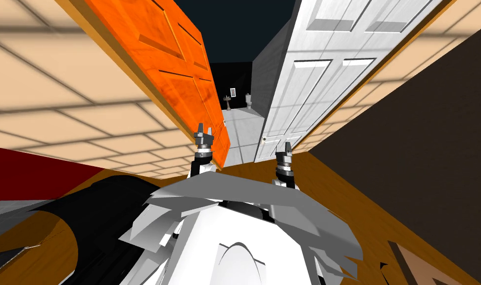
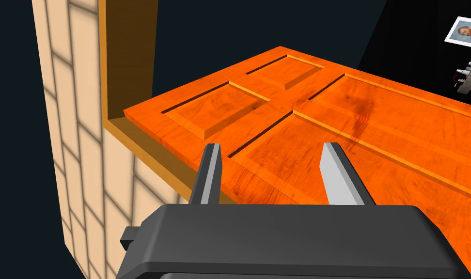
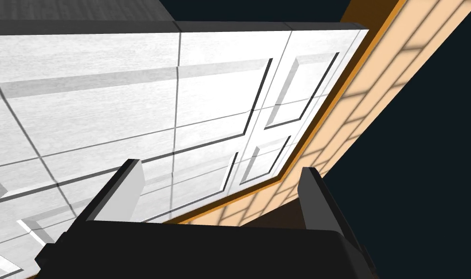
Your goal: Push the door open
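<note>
The orange door stands just past your left hand, whose fingers are spread and hold nothing. Their tips sit close to its panelled face, though you cannot tell whether they touch. Your right hand is also spread and empty, facing the white door. Both doors angle away from you, and the gap between them shows a tiled floor and a sink. The push looks well along; what seems left is swinging the white door wider.
</note>
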You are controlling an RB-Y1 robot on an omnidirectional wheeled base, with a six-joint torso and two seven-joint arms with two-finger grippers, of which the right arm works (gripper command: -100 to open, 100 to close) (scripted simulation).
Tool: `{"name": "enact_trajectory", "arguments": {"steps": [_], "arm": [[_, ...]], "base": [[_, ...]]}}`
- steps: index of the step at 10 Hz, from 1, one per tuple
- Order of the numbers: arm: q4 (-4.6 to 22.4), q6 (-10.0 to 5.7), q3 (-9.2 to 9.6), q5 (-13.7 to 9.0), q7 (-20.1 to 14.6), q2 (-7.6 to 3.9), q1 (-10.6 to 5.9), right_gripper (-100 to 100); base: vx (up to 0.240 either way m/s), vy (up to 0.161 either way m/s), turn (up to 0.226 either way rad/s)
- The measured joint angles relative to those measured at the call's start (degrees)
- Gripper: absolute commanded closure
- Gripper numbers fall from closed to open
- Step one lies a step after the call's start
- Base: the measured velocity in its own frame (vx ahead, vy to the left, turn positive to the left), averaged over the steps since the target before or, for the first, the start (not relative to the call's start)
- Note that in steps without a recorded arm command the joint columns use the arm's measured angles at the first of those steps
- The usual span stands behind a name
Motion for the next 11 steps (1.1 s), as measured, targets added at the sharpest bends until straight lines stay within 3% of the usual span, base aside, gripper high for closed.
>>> {"name": "enact_trajectory", "arguments": {"steps": [7, 9, 11], "arm": [[12.1, -1.37, 1.50, 0.5, 0.0, -0.38, -2.70, -100], [14.2, -0.98, 1.91, 0.5, -0.1, -0.61, -3.08, -100], [16.8, -1.59, 2.17, 0.6, -0.1, -0.73, -3.44, -100]], "base": [[0.073, -0.074, 0.070], [0.058, -0.057, 0.032], [0.042, -0.041, 0.046]]}}
